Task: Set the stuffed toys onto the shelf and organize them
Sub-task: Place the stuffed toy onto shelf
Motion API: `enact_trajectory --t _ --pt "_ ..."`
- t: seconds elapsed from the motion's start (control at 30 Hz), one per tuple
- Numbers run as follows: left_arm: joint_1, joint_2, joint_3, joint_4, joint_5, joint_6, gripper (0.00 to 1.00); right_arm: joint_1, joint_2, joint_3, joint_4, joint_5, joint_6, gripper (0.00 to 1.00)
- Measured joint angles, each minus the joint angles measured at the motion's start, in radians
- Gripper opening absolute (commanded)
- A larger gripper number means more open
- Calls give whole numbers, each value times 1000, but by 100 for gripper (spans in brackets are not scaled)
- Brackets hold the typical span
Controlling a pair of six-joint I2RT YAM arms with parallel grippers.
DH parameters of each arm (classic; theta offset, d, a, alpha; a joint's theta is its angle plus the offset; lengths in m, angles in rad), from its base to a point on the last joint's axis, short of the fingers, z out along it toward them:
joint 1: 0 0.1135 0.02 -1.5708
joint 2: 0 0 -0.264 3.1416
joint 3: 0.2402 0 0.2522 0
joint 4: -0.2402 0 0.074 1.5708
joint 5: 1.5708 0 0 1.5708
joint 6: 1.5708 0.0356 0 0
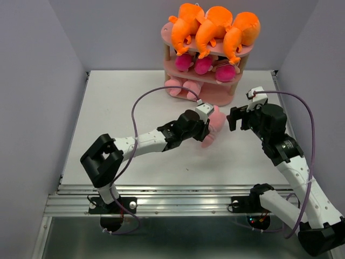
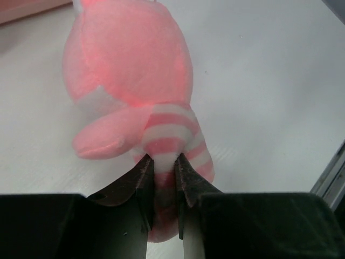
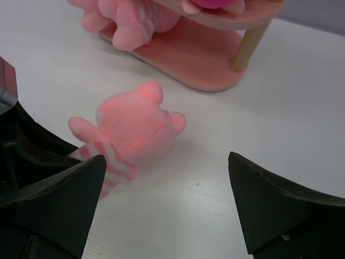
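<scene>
Left gripper point(image 2: 164, 162): jaws pinch only the thin lower body of the striped pig point(image 2: 129, 70), mid-frame above the tabletop point(image 1: 118, 108). This shallow hold may slip when lifting toward the shelf point(image 1: 215, 98). Right gripper point(image 3: 167, 162): jaws spread, empty.

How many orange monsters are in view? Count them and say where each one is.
3. All lie side by side on the top tier of the shelf: the left monster, the middle monster and the right monster. Others could be hidden lower down.
</scene>
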Motion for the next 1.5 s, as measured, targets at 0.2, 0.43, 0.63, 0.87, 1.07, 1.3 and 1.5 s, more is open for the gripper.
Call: enact_trajectory --t 0.2,0.43,0.63,0.87,1.07,1.3,1.5 --pt "31 151 157 -8 -46 -24 0 -40 -29 -68 62 53 28 100" --pt "82 315 360 -12 -61 -49 0 -91 -10 -106 91 90 62 100" --pt "129 423 536 -27 -47 -56 0 -96 -29 -116 129 113 76 100" --pt "160 533 702 -53 -21 -72 0 -96 -37 -124 137 113 80 100" --pt "164 576 732 -67 -31 -80 0 -96 -47 -126 137 108 80 100" --pt "164 594 732 -57 -75 -83 0 -96 -50 -126 137 99 80 100" --pt "164 611 766 -28 -108 -84 0 -96 -55 -126 137 95 80 100"
